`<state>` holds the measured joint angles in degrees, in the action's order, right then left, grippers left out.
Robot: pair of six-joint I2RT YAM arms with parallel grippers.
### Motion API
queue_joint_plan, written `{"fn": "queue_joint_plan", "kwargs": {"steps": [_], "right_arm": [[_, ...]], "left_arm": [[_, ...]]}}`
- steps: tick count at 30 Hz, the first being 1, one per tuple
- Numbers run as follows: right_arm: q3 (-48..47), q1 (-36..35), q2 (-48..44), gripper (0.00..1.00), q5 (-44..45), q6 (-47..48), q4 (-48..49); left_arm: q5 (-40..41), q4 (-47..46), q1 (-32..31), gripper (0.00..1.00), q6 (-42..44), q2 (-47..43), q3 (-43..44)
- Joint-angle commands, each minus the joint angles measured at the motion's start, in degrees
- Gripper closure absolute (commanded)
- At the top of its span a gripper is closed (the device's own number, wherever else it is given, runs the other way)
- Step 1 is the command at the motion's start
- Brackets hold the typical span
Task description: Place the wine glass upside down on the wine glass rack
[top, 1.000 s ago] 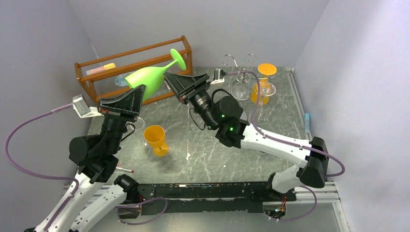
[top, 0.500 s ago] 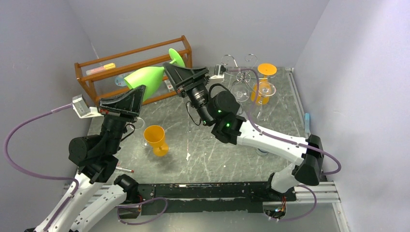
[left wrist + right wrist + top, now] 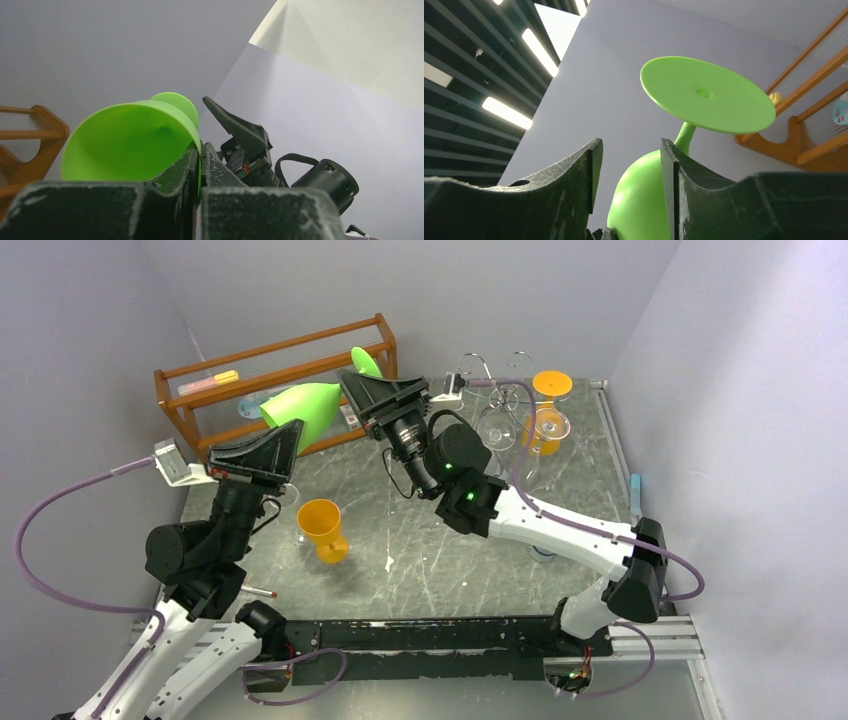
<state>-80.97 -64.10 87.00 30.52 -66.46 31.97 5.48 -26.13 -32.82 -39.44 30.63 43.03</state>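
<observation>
Handover underway: left fingers (image 3: 172,172) pinch the wine glass (image 3: 305,405) rim, right fingers (image 3: 574,170) gape near its stem. Hanging it remains.

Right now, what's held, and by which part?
The left gripper holds the green wine glass by the rim of its bowl, pinched between its fingers. The right gripper is open near the stem, gripping nothing.

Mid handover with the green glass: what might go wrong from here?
1. The left gripper pinches only the rim of the green wine glass, so a nudge could pivot it loose.
2. The stem sits off-centre in the open right gripper; closing may shove rather than grip.
3. The wine glass rack already carries an orange glass, so hanging could clash.
</observation>
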Motion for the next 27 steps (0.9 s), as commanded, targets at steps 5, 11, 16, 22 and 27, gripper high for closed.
{"fn": "queue_joint_plan", "kwargs": {"steps": [5, 11, 16, 22, 27], "right_arm": [[1.8, -0.4, -2.1, 0.45, 4.5, -1.2, -5.7], [0.5, -0.3, -1.0, 0.43, 4.0, -1.1, -5.7], [-1.0, -0.2, 0.9, 0.44, 2.6, 0.7, -2.4], [-2.8, 0.3, 2.1, 0.61, 1.4, 0.1, -2.3], [-1.8, 0.4, 1.5, 0.94, 1.5, 0.3, -0.9]], "left_arm": [[1.6, -2.8, 0.3, 0.95, 2.0, -1.2, -0.1], [0.7, -2.8, 0.2, 0.95, 1.7, -1.2, 0.0], [-1.9, -2.7, 0.3, 0.95, 1.3, -1.7, -0.4], [-3.3, -1.3, 0.3, 0.95, 0.5, -3.4, -1.5], [-2.8, 2.3, 0.3, 0.95, 0.5, -5.0, -1.3]]}}
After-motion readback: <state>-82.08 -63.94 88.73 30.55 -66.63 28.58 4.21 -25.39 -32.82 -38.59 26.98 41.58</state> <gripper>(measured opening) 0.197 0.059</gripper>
